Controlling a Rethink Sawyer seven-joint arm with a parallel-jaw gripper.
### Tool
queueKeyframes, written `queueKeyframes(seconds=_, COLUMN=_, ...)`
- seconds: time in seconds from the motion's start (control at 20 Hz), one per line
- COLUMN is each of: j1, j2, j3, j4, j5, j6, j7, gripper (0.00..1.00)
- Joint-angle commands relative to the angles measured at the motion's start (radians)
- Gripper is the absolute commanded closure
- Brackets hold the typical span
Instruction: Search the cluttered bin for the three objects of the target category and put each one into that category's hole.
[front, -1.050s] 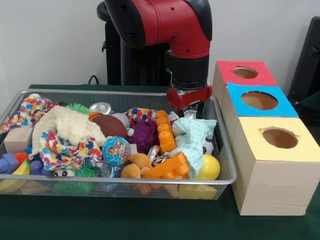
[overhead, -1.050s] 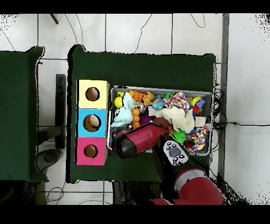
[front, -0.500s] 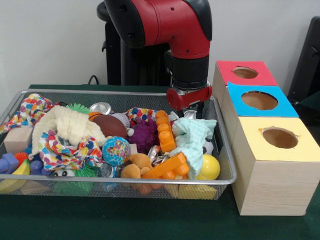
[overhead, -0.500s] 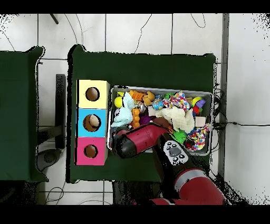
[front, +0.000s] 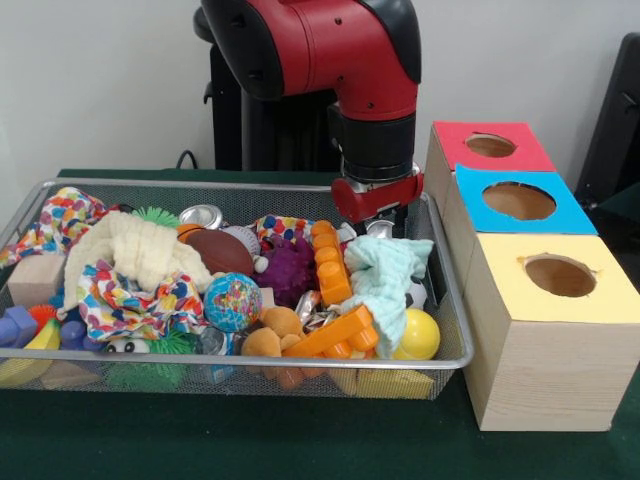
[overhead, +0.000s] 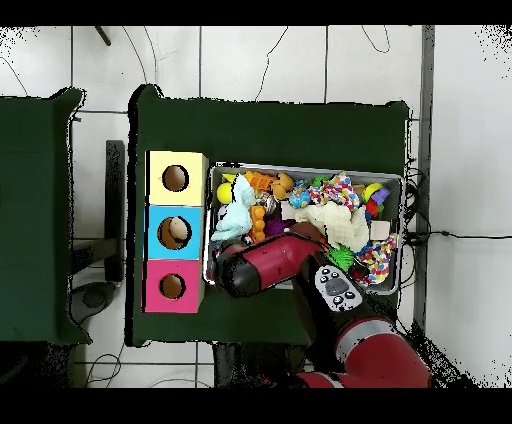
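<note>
Green table (front: 300, 440): arm (front: 340, 50) has edged slightly aside above unchanged bin (front: 440, 290).

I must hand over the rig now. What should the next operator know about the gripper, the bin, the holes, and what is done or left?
Gripper: low at the far right corner of the wire mesh bin, just behind the pale green cloth; open or shut cannot be seen.
Bin: full of mixed toys, cloths and blocks.
Wooden box with red hole, blue hole and yellow hole: overhead, something pale shows in the blue one.
Done: unclear, perhaps one item. Left: the remaining target objects.
</note>
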Motion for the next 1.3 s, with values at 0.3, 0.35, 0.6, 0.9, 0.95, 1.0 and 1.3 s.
queueKeyframes(seconds=0.3, j1=0.015, j2=0.138, j3=0.060, j4=-0.012, j5=0.038, j6=0.085, j7=0.050, gripper=1.00)
queueKeyframes(seconds=0.35, j1=0.020, j2=0.138, j3=0.054, j4=-0.014, j5=0.040, j6=0.085, j7=0.057, gripper=1.00)
queueKeyframes(seconds=0.6, j1=0.014, j2=0.143, j3=0.061, j4=-0.013, j5=0.033, j6=0.095, j7=0.033, gripper=0.00)
queueKeyframes(seconds=0.9, j1=0.005, j2=0.144, j3=0.070, j4=-0.010, j5=0.034, j6=0.096, j7=0.025, gripper=0.00)
queueKeyframes(seconds=0.95, j1=0.004, j2=0.145, j3=0.071, j4=-0.009, j5=0.033, j6=0.092, j7=0.025, gripper=0.00)
queueKeyframes(seconds=1.0, j1=0.002, j2=0.145, j3=0.073, j4=-0.009, j5=0.032, j6=0.093, j7=0.022, gripper=0.00)
queueKeyframes(seconds=1.3, j1=0.007, j2=0.143, j3=0.067, j4=-0.009, j5=0.031, j6=0.098, j7=0.023, gripper=0.00)
